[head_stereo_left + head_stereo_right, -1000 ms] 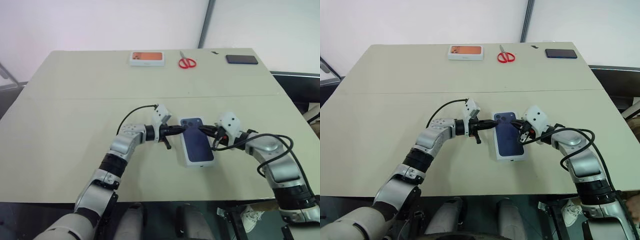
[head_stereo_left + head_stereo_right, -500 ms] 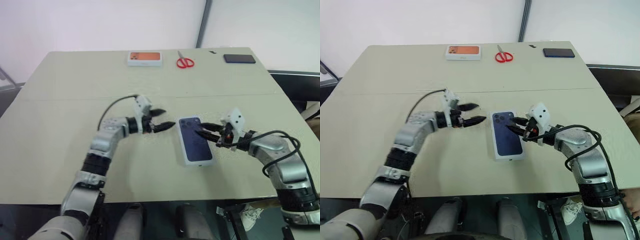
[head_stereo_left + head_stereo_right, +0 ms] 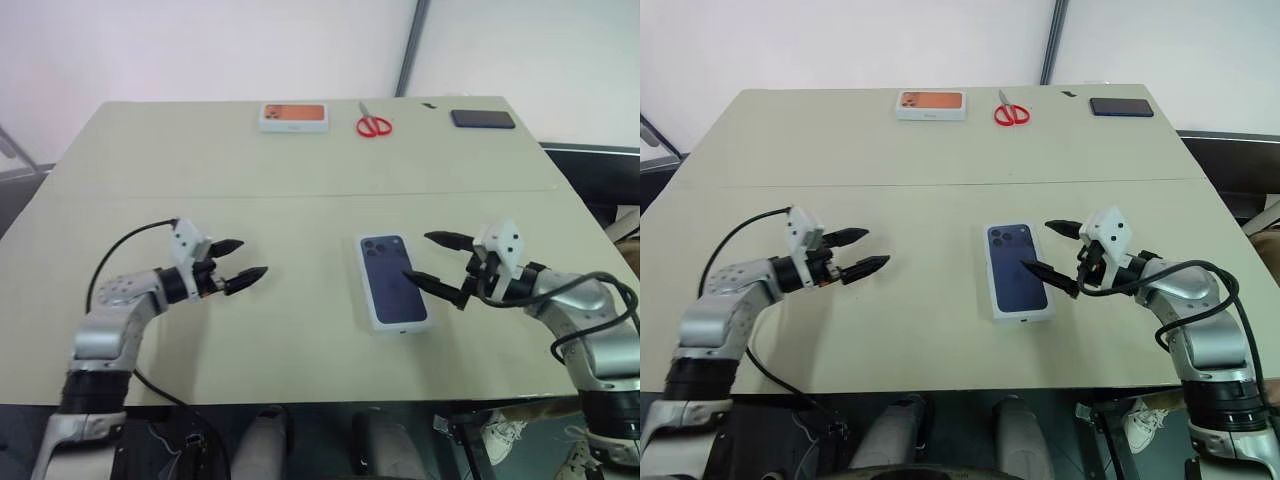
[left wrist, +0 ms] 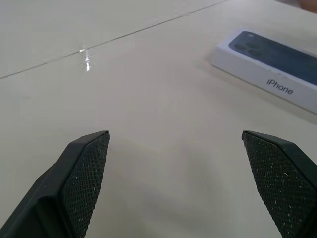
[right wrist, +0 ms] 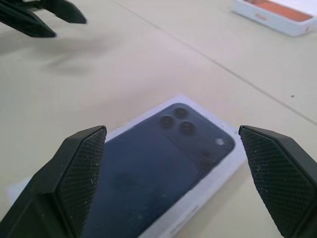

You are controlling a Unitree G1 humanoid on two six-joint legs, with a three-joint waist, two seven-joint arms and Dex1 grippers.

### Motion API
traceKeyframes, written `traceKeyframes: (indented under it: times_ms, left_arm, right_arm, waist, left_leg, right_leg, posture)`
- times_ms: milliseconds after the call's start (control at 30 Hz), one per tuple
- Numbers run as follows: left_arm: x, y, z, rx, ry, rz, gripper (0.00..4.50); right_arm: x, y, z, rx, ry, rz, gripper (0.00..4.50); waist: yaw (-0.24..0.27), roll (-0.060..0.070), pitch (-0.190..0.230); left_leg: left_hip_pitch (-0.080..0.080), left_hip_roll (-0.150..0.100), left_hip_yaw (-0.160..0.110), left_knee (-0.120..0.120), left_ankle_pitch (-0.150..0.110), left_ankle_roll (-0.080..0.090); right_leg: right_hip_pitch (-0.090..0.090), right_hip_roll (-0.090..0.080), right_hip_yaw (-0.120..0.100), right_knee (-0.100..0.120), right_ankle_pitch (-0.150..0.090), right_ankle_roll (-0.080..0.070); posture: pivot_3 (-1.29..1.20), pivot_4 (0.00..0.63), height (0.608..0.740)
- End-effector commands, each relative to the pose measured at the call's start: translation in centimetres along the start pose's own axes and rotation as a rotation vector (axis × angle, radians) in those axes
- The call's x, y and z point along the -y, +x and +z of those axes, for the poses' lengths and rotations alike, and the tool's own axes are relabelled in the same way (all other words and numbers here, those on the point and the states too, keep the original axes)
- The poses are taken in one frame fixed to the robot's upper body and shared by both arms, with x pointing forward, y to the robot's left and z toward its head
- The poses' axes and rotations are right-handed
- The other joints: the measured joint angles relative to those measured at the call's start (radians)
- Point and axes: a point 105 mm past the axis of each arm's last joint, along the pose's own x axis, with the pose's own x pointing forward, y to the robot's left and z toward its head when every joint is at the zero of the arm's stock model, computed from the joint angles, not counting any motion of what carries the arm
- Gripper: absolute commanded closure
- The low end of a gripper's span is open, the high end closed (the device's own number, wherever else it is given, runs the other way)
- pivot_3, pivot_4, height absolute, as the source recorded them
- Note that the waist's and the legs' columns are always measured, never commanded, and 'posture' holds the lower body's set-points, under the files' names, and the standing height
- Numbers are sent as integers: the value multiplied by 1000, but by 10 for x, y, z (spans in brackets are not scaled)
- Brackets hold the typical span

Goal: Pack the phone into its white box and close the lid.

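Note:
The lid [image 3: 391, 283], white with a dark blue phone picture on top, lies flat at the middle of the table, long side running away from me. It covers the white box, and the phone is hidden. My left gripper [image 3: 254, 256] hovers well to the left of the lid, open and empty, pointing toward it. Just right of the lid, my right gripper [image 3: 420, 256] is open too, one fingertip [image 3: 416, 276] by the lid's right edge. The right wrist view looks down on the lid [image 5: 158, 168] between spread fingers [image 5: 79, 168]; the left wrist view has it [image 4: 270, 69] far ahead.
Along the table's far edge lie a white box with an orange picture [image 3: 293, 116], red-handled scissors [image 3: 374, 124] and a black slab [image 3: 483, 118]. A seam crosses the tan tabletop [image 3: 200, 195] beyond the lid. Bare table lies between my left gripper and the lid.
Both grippers were shut at the lid's two sides; both have opened and let go. The left arm swung far to the left; the right drew back slightly.

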Motion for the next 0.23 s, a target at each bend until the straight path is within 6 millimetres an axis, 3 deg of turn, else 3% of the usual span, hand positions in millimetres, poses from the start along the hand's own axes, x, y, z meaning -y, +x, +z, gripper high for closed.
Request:
traceKeyframes:
  times_ms: [33,233]
  left_arm:
    - [-4,-27,3,3,40,57,0]
    - [-4,-56,-6,-31,45,92,0]
  right_arm:
    - [-1,-20,-2,-19,-76,-3,31]
    - [7,-44,-11,-54,-80,-25,31]
  waist:
    - [-1,0,0]
    - [-1,0,0]
  left_leg:
    - [0,0,0,-1,0,0]
    - [1,-1,1,1,-1,1]
  right_leg:
    - [-1,-1,0,0,0,0]
    - [0,-4,1,-1,-2,-3]
  posture:
    - [0,150,740]
    - [0,150,740]
